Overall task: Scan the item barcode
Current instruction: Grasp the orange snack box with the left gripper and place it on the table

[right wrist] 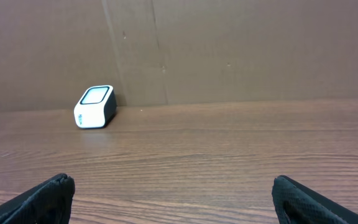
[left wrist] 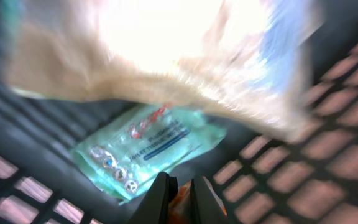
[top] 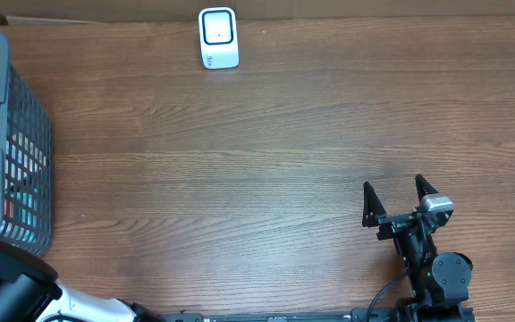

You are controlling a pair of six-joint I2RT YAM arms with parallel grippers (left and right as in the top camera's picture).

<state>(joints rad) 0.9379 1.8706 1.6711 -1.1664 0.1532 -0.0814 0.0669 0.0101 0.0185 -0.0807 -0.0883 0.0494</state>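
Grey mesh basket [top: 27,134], green packet [left wrist: 148,146] inside (blurred)

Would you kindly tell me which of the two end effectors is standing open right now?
The right end effector, fingers spread wide over the table; the left end effector is pinched shut inside the basket.

This is looking like a mock shop checkout on a lab bench; a white barcode scanner [top: 218,38] is standing at twelve o'clock on a wood-grain table [top: 240,179]; a grey shopping basket [top: 23,134] is holding sealed packets [left wrist: 148,148] at nine o'clock; plain cardboard [right wrist: 241,50] is backing the table.
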